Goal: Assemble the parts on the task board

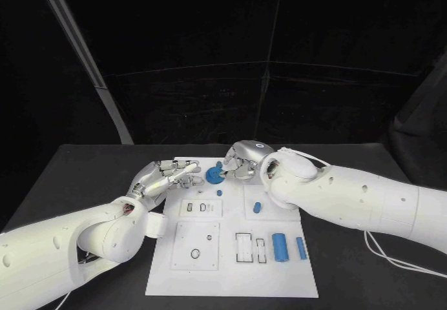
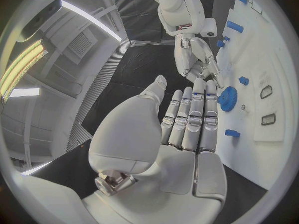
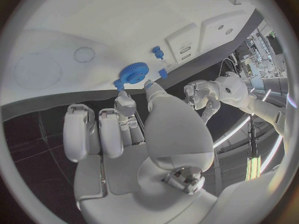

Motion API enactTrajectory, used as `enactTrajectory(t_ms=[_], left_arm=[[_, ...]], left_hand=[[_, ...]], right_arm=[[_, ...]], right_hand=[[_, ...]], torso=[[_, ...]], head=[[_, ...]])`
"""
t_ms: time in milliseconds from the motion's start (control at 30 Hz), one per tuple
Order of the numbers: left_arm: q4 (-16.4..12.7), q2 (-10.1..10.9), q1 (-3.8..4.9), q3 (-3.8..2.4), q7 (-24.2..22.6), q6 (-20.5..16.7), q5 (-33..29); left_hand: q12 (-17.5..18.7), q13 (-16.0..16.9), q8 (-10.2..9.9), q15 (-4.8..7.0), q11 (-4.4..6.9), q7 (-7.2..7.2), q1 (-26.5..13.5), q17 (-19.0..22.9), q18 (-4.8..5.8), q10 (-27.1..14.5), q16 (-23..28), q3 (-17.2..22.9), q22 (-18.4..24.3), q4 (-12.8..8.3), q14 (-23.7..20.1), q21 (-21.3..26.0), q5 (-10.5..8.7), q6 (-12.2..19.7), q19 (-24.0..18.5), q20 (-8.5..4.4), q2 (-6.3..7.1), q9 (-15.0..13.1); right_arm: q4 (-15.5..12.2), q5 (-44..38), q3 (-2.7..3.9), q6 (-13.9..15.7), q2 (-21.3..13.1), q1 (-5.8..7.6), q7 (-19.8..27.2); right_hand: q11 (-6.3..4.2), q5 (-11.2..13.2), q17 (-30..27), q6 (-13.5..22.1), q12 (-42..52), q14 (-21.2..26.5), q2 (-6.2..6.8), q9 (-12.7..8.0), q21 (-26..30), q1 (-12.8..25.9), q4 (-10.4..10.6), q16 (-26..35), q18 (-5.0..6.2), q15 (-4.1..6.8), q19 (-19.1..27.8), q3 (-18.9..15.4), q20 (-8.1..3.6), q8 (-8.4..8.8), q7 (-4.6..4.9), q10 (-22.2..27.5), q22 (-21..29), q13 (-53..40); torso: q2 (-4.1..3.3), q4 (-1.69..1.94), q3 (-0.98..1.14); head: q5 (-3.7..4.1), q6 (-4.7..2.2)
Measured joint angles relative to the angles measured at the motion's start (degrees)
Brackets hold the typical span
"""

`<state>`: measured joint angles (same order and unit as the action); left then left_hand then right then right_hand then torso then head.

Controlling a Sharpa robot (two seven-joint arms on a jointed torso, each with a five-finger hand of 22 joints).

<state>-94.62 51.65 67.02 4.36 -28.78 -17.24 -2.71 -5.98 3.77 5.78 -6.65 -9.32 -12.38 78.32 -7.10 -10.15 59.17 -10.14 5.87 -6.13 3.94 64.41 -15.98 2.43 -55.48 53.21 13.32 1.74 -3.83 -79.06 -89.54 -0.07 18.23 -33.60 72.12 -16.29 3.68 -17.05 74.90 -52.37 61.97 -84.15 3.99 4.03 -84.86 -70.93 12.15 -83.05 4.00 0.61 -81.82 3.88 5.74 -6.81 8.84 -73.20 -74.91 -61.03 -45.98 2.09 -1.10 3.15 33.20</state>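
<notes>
The white task board lies in the middle of the black table. A blue gear sits near the board's far left corner, also visible as the gear and the gear. My right hand is just right of the gear, its thumb and a finger reaching to the gear's rim. Whether they grip it is unclear. My left hand is left of the gear, fingers straight and together, holding nothing. Its fingertips end beside the gear.
On the board lie a small blue peg, a blue piece, a blue cylinder and a blue bar. Empty slots and holes mark the board's near half. Black table surrounds the board.
</notes>
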Motion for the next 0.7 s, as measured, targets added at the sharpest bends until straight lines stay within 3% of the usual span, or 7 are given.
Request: enactTrajectory(t_ms=[67, 100, 133, 200, 467, 700], left_arm=[[0.0, 0.1, 0.0, 0.0, 0.0, 0.0, 0.0], [-0.1, 0.3, 0.0, 0.0, 0.0, 0.0, 0.0], [-0.1, 0.3, 0.0, 0.0, 0.0, 0.0, 0.0], [-0.1, 0.5, 0.0, 0.0, 0.0, 0.1, 0.0], [-0.2, 0.6, 0.0, 0.01, 0.0, 0.7, 0.1], [0.0, 0.4, 0.0, 0.01, 0.0, 1.2, 0.2]], left_hand=[[0.0, 0.0, 0.0, 0.0, 0.0, 0.0, 0.0, 0.0, 0.0, 0.0, 0.0, 0.0, 0.0, 0.0, 0.0, 0.0, 0.0, 0.0, 0.0, 0.0, 0.0, 0.0], [0.0, 0.0, 0.0, 0.0, 0.0, 0.0, 0.0, 0.0, 0.0, 0.0, 0.2, 0.0, 0.0, 0.0, 0.0, 0.0, 0.0, 0.0, 0.0, 0.0, 0.0, 0.0], [0.0, 0.0, 0.0, 0.0, 0.0, 0.0, 0.0, 0.0, 0.0, 0.0, 0.2, 0.0, 0.0, 0.0, 0.0, 0.0, 0.0, 0.0, 0.0, -0.01, 0.0, 0.0], [0.0, 0.0, 0.0, 0.0, 0.0, 0.0, 0.2, 0.0, 0.0, 0.0, 0.2, 0.2, 0.1, -0.2, 0.0, 0.0, 0.0, 0.0, 0.2, -0.2, -0.24, 0.0], [0.0, 0.0, 0.0, 0.35, 0.26, 0.34, -0.1, -0.3, 0.0, 1.1, 0.2, 0.3, 0.2, -0.7, 0.8, 0.0, 0.0, -0.8, 0.9, -0.51, -0.57, 0.0], [0.0, 0.0, 0.0, 0.41, 0.41, 0.31, -0.4, -0.3, 0.0, 1.7, 0.2, 0.3, 0.2, -1.0, 1.2, 0.0, 0.0, -1.1, 1.3, -0.52, -0.85, 0.0]], right_arm=[[-1.1, 1.9, 0.0, 1.1, -2.4, 0.0, 1.8], [-1.7, 3.7, 0.0, 1.5, -3.9, 0.0, 3.3], [-2.0, 5.2, 0.0, 1.8, -5.0, 0.01, 4.6], [-2.8, 9.0, 0.0, 2.0, -7.6, 0.03, 7.8], [-4.8, 21.5, -0.04, 2.1, -16.4, 0.06, 17.6], [-3.8, 26.3, -0.07, 2.7, -18.5, -0.03, 21.1]], right_hand=[[0.0, 0.9, 0.0, -0.2, 0.1, 0.0, 0.23, 0.0, 0.0, -2.9, -1.9, 0.0, 0.0, 0.0, 0.0, 0.4, 0.0, -0.03, -0.24, 0.0, 0.0, -0.3], [0.0, 4.0, 0.0, -1.0, 0.4, 0.0, 0.16, 0.1, 0.0, -6.2, -3.9, 0.0, 0.0, 0.0, 0.0, 1.4, 0.0, -0.48, -0.36, 0.0, 0.0, -0.6], [0.0, 5.5, 0.0, -1.5, 0.4, 0.0, 0.04, 0.1, 0.0, -7.9, -5.0, 0.0, 0.0, 0.0, 0.0, 2.0, 0.0, -0.67, -0.4, 0.0, 0.0, -0.7], [0.0, 6.4, 0.0, -1.8, 0.4, 0.0, 0.03, 0.1, 0.0, -9.8, -6.4, 0.0, -0.01, 0.0, 0.0, 2.8, 0.0, -0.67, -0.45, 0.0, 0.0, -0.7], [0.0, 6.4, 0.0, -2.2, 0.1, 0.0, 0.7, 0.1, 0.0, -9.9, -7.0, 0.0, 0.0, 0.0, 0.0, 2.6, 0.0, -0.67, -0.45, 0.0, 0.0, -0.3], [-0.22, 6.1, 0.0, -2.1, -0.8, 0.0, 1.04, -0.1, 0.0, -9.5, -7.3, 0.0, -0.01, 0.0, 0.0, 2.0, 0.0, -0.64, -0.36, 0.2, 0.0, 0.4]], torso=[[0.06, -0.07, 0.0], [0.1, -0.14, 0.0], [0.16, -0.22, 0.0], [0.29, -0.43, -0.02], [0.77, -1.31, -0.01], [0.91, -1.91, 0.2]], head=[[0.04, -0.08], [0.12, -0.15], [0.19, -0.2], [0.29, -0.29], [0.48, -0.57], [0.65, -0.66]])
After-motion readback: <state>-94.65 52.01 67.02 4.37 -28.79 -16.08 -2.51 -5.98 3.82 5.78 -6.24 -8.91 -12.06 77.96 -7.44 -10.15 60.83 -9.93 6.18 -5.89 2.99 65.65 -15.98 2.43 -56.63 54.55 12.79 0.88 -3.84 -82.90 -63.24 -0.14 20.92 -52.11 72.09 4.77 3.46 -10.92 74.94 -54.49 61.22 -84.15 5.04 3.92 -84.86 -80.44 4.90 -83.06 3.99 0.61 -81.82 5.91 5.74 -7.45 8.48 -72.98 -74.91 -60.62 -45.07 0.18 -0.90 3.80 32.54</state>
